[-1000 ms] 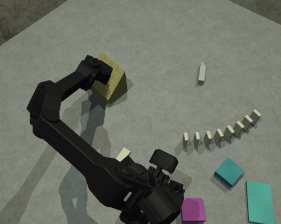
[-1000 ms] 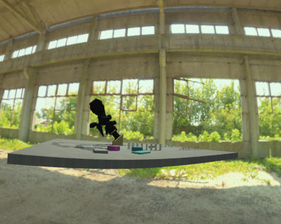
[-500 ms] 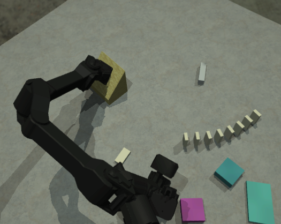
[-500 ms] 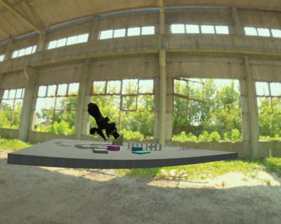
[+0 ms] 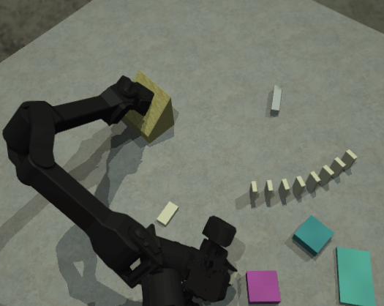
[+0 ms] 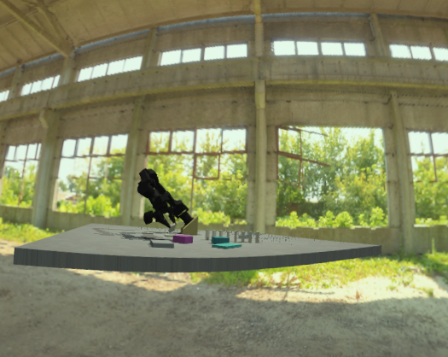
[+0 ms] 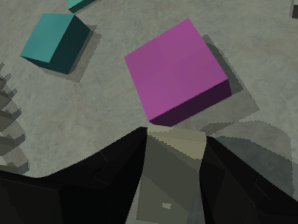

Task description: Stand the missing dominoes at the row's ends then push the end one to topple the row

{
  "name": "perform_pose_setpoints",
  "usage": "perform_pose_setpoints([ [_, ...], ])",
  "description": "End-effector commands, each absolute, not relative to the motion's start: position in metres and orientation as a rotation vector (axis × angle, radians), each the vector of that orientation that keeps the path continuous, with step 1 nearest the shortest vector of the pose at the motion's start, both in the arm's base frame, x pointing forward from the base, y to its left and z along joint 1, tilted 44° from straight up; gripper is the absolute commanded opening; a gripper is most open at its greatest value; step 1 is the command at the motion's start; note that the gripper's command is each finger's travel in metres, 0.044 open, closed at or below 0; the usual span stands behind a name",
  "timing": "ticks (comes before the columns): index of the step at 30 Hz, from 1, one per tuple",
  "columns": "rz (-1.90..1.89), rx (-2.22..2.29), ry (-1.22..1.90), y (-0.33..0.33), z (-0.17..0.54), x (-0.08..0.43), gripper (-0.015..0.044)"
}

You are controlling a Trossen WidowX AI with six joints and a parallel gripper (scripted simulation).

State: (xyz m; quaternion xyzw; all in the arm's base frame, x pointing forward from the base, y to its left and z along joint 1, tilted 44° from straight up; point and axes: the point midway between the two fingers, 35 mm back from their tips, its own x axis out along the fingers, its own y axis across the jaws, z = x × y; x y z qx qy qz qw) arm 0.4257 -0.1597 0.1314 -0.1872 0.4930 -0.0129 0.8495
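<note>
Black and jointed, the gripper [image 5: 232, 274] [image 6: 172, 226] [image 7: 174, 140] clenches a cream domino [image 5: 233, 277] [image 7: 172, 160] beside the magenta block [image 5: 263, 286] [image 6: 183, 239] [image 7: 176, 72], off the near end of the curved domino row [image 5: 284, 184] [image 6: 234, 236] [image 7: 11, 135]; the next move likely carries it past the block toward that end. One loose cream domino [image 5: 167, 213] lies flat, farther from the block.

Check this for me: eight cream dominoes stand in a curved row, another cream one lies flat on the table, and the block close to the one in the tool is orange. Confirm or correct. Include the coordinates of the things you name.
The block [image 5: 263, 286] [image 6: 183, 239] [image 7: 175, 70] close to the domino [image 7: 170, 175] in the tool [image 7: 174, 140] is magenta, not orange; the wrist view shows it. The rest stands.
</note>
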Motion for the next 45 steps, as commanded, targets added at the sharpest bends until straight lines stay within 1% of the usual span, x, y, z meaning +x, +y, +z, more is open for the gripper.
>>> perform_pose_setpoints([
  [1,0.003,-0.397,0.975,-0.161,0.132,0.425,0.0107],
  [21,0.122,-0.494,0.610,-0.167,0.147,0.412,0.0107],
  [45,0.220,-0.754,0.179,-0.154,0.174,0.363,0.0107],
])
